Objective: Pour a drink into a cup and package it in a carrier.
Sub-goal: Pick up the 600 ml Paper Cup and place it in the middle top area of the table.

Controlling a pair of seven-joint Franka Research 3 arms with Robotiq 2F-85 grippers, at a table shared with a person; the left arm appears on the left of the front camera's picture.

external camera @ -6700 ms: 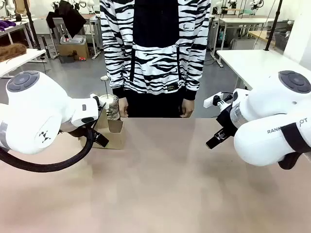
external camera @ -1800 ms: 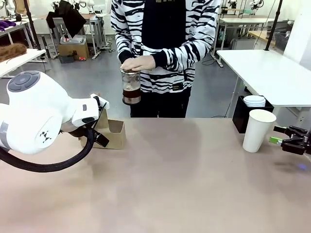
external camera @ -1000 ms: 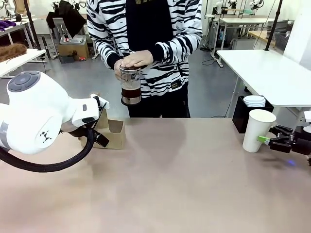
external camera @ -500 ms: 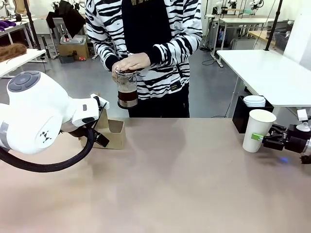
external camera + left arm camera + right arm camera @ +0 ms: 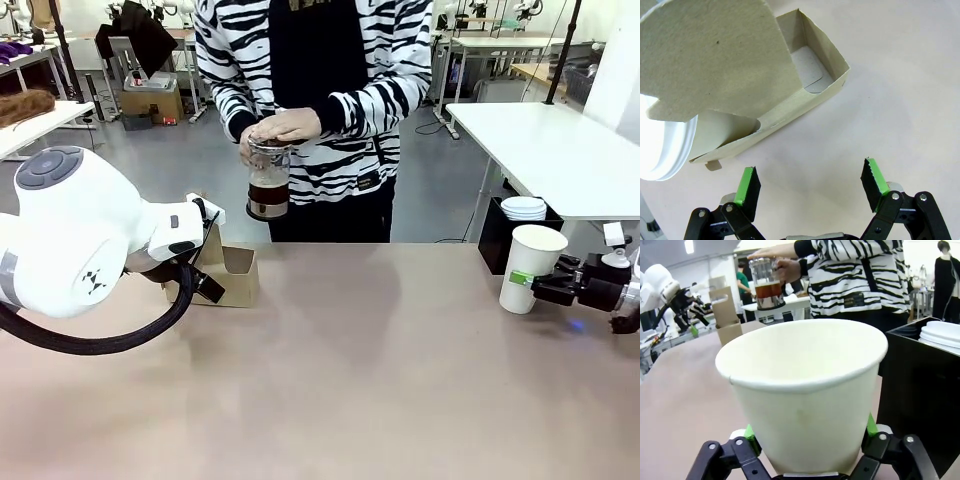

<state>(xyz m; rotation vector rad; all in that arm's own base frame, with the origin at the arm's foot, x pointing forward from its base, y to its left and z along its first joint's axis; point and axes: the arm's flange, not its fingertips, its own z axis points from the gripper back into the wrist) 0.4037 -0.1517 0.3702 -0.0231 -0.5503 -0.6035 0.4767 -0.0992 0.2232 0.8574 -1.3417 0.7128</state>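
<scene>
A person across the table holds a clear glass press jug [image 5: 267,186] of dark brown drink [image 5: 768,289] in both hands, above the table's far edge. A white paper cup [image 5: 530,267] stands upright at the far right. My right gripper [image 5: 522,282] is shut on its lower part, and the green pads [image 5: 749,431] press both sides of the cup [image 5: 805,385]. The brown cardboard carrier [image 5: 229,276] sits at the far left. My left gripper [image 5: 811,182] hovers open just in front of the carrier [image 5: 812,95], holding nothing.
A white round-rimmed cup [image 5: 667,145] sits in the carrier's slot farther from the empty one. A black box [image 5: 498,232] holding stacked white lids [image 5: 523,208] stands just behind the paper cup. My bulky left arm [image 5: 70,245] covers the table's left side.
My right gripper has slid left up to the paper cup and closed around its lower part. The person has shifted the jug slightly. The left arm has not moved.
</scene>
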